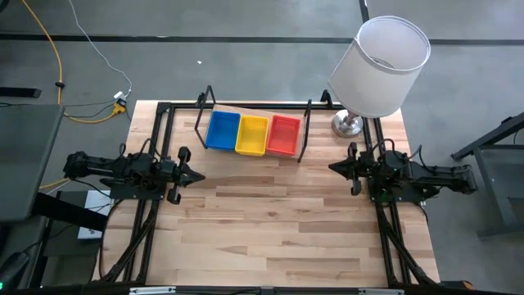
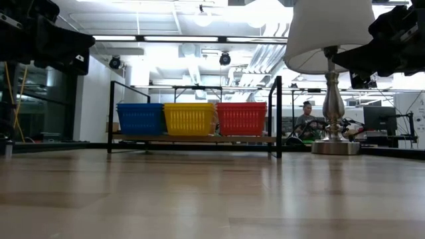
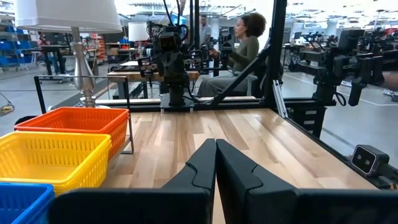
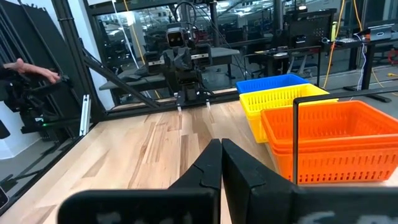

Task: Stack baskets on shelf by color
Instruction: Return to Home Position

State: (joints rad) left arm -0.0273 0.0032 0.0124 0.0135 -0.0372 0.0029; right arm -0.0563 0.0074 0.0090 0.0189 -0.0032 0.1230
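Note:
On the shelf (image 1: 307,131) at the table's far side stand three basket stacks side by side: blue (image 1: 222,130), yellow (image 1: 252,134) and orange-red (image 1: 283,135). In the low view they sit on the shelf board as blue (image 2: 140,119), yellow (image 2: 189,119) and orange-red (image 2: 241,118). My left gripper (image 1: 200,174) hovers shut near the table's left edge, clear of the baskets. My right gripper (image 1: 332,167) hovers shut near the right edge. Each wrist view shows its own shut fingers, left (image 3: 216,163) and right (image 4: 221,163), over bare wood.
A table lamp with a white shade (image 1: 381,65) and metal base (image 1: 347,124) stands at the far right corner, next to the shelf's right end. A person (image 3: 242,46) sits beyond the table. Bare wooden tabletop (image 1: 270,221) stretches between the arms and toward the near edge.

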